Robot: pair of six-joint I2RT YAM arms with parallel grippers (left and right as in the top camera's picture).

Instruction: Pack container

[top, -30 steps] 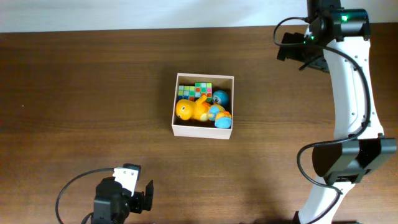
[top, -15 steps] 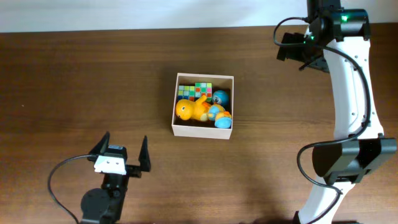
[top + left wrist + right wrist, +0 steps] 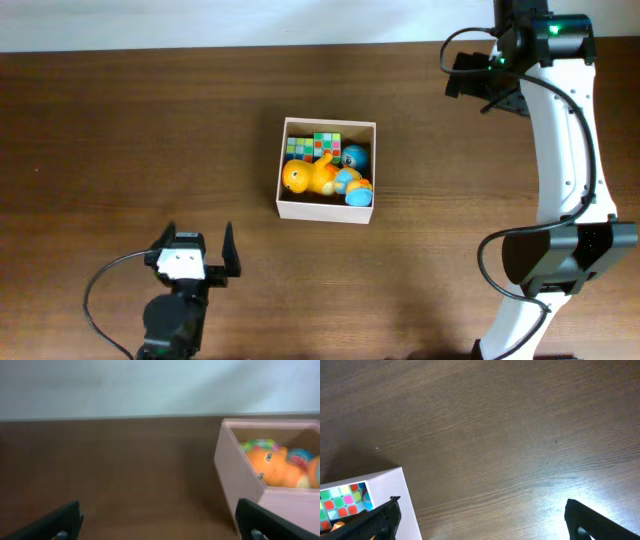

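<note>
Sitting mid-counter: one small square white-walled open-topped box, on the dark brown wooden counter, well apart from both hands.
Inside the box: two multicoloured checkered cubes; one orange-yellow soft toy; two blue rounded pieces, whether separate toys I cannot tell.
Left hand: one, near the counter's front edge, fingers spread wide, holding nothing.
Right hand: one, beyond the box's far right corner, fingers wide apart, empty.
</note>
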